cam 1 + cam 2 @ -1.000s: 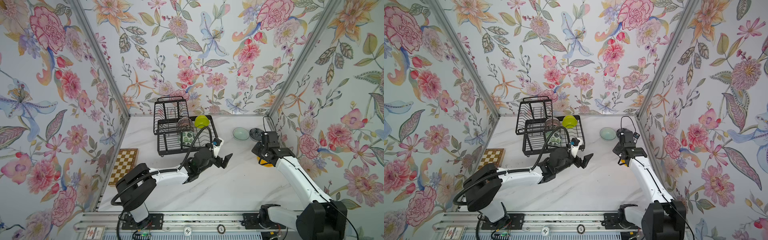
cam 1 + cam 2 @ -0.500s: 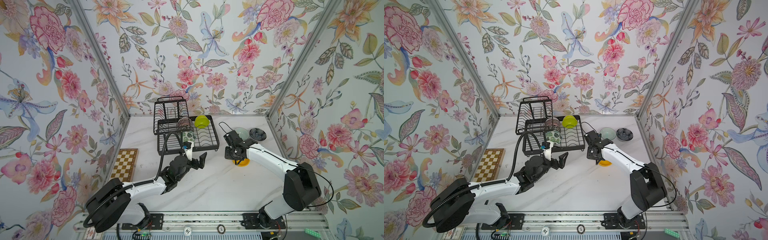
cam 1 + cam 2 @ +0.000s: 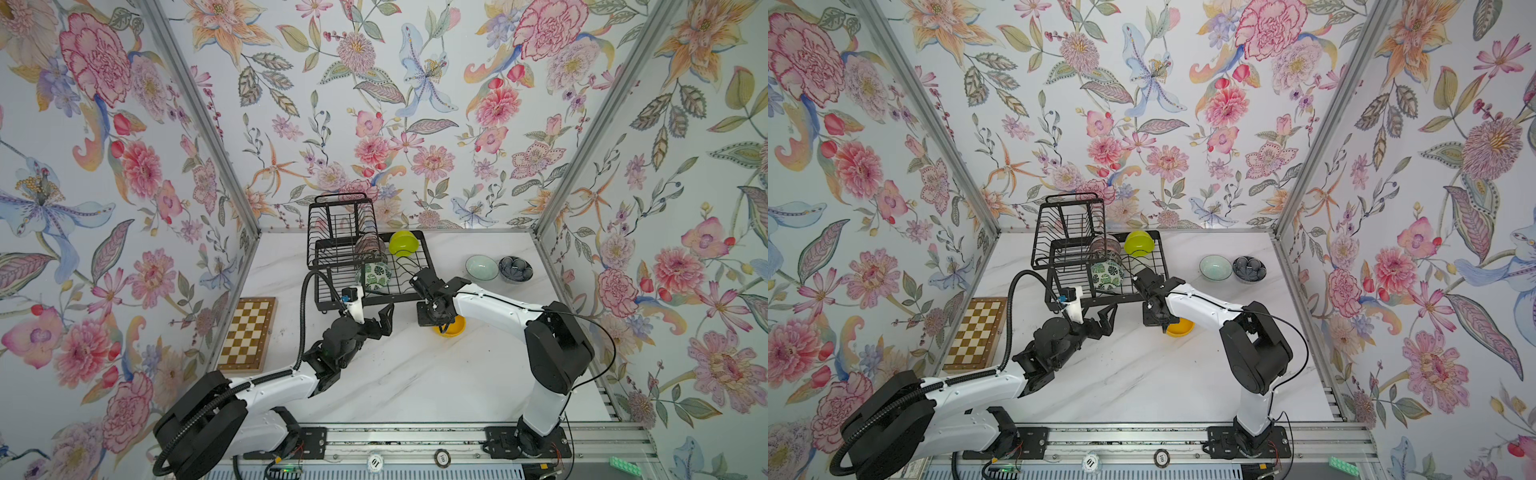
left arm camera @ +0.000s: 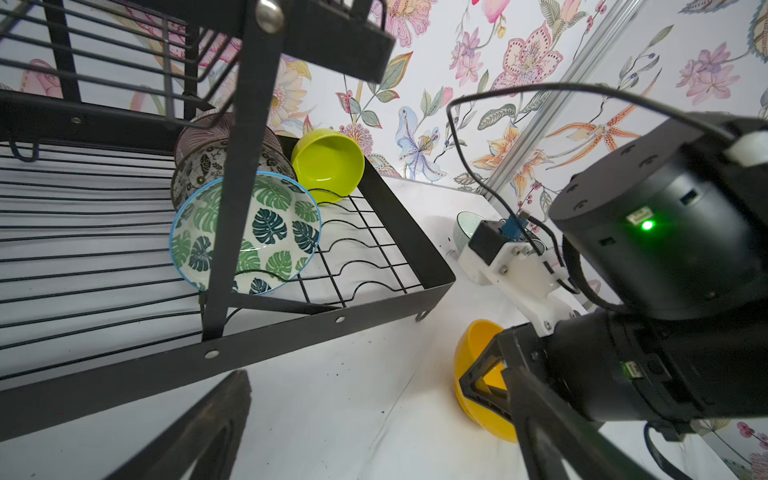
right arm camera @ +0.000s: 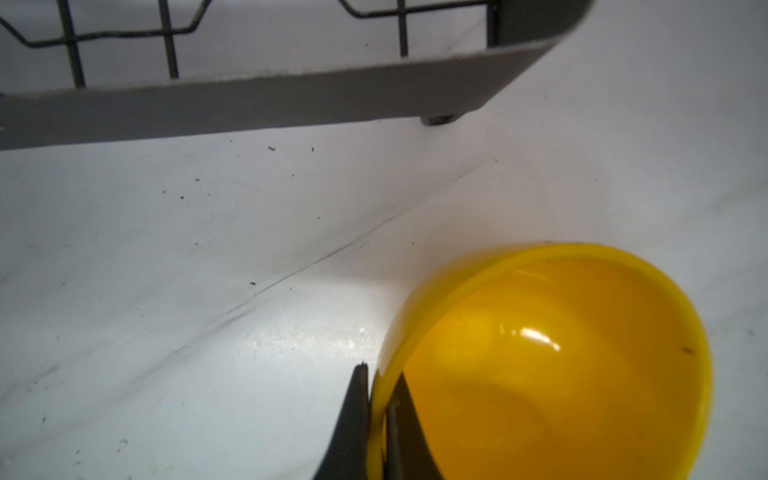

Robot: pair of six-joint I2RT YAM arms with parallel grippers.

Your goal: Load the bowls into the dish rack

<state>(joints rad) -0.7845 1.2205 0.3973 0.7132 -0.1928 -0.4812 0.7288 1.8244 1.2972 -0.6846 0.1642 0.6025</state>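
On white marble tabletop | dish rack, chessboard | floral walls around

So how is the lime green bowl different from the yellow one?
The lime green bowl is tipped on its side inside the dish rack; the yellow bowl is outside it, near its front corner. Nothing holds the lime green bowl, while the right gripper pinches the yellow bowl's rim. Both are small, plain, glossy bowls.

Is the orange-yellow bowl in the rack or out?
Out. The orange-yellow bowl is outside the dish rack rail, rim pinched by the right gripper.
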